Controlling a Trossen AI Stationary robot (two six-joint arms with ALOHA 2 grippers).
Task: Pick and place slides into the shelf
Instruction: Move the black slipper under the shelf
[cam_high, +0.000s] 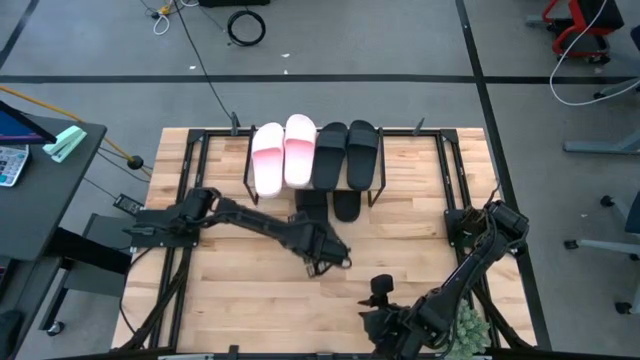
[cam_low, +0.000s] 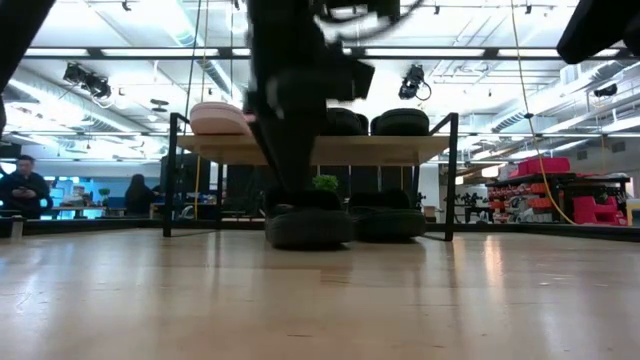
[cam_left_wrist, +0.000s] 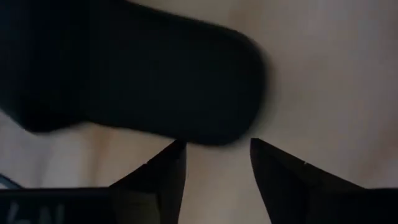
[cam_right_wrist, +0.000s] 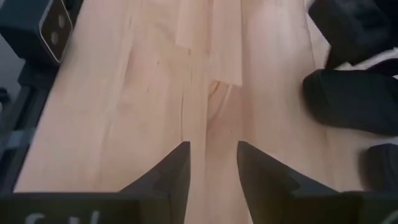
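Observation:
The shelf (cam_high: 400, 160) stands at the table's far side. Two pale pink slides (cam_high: 283, 155) and two black slides (cam_high: 345, 152) lie on its plank top (cam_low: 400, 150). Two more black slides (cam_high: 347, 205) rest sole-down on the table under its front edge (cam_low: 390, 222). My left gripper (cam_high: 325, 255) is open just near of them. In its wrist view the rounded end of a black slide (cam_left_wrist: 174, 81) fills the frame right ahead of the gripper (cam_left_wrist: 216, 149). My right gripper (cam_high: 380, 290) is open (cam_right_wrist: 214, 155) over bare wood near the table's near edge.
A black metal frame (cam_high: 190, 170) runs along the table's left and right sides. A small green plant (cam_high: 465, 325) sits at the near right corner beside the right arm. Bare wood lies between the shelf and the near edge. People sit in the room beyond (cam_low: 22, 185).

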